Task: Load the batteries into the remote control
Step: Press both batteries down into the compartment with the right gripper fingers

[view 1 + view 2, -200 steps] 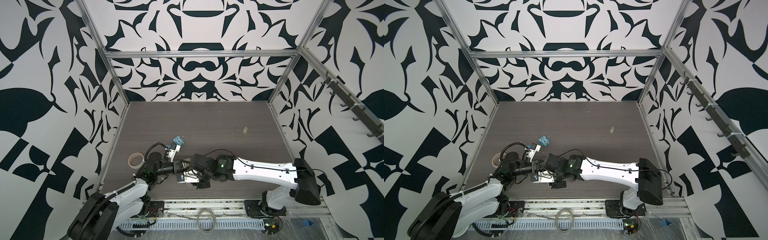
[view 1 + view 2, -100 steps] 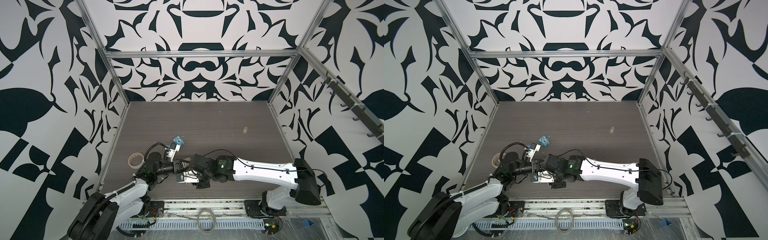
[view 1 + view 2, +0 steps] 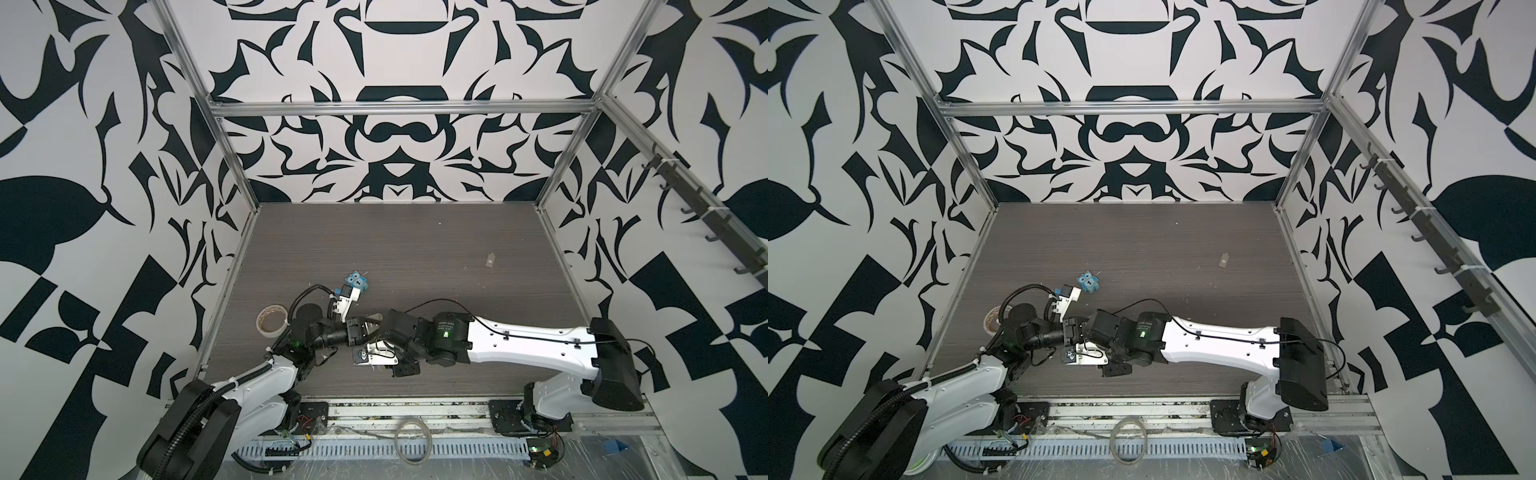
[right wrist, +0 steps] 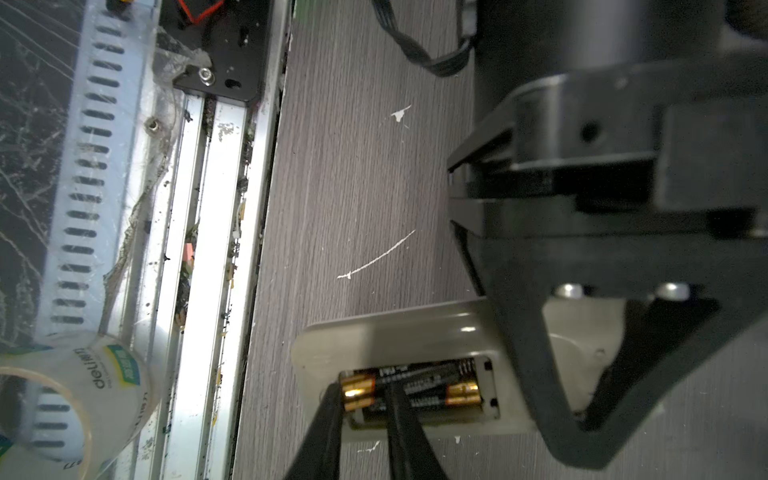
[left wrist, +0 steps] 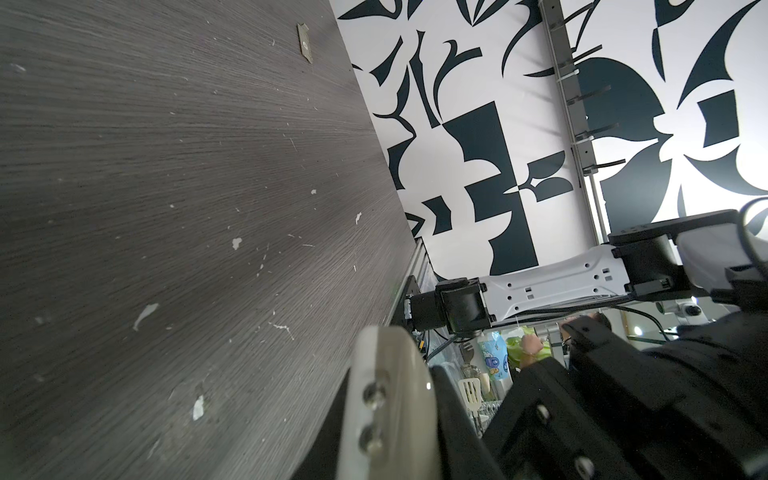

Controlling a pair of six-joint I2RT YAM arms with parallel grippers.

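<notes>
Now | remote control (image 4: 399,336) pale plastic, back up, near front rail (image 4: 208,249) of woodgrain table (image 4: 353,187), open room beyond | batteries (image 4: 419,390) gold-ended, in its bay | left end effector (image 3: 365,330) clamps remote control | right end effector (image 4: 361,401) narrow, astride one battery end, grip unclear

The bench (image 3: 395,245) lies open across its back half. Left arm (image 3: 266,376) and right arm (image 3: 532,345) crowd the remote control (image 4: 395,336) at front middle; tape roll (image 3: 272,320) by left edge.
</notes>
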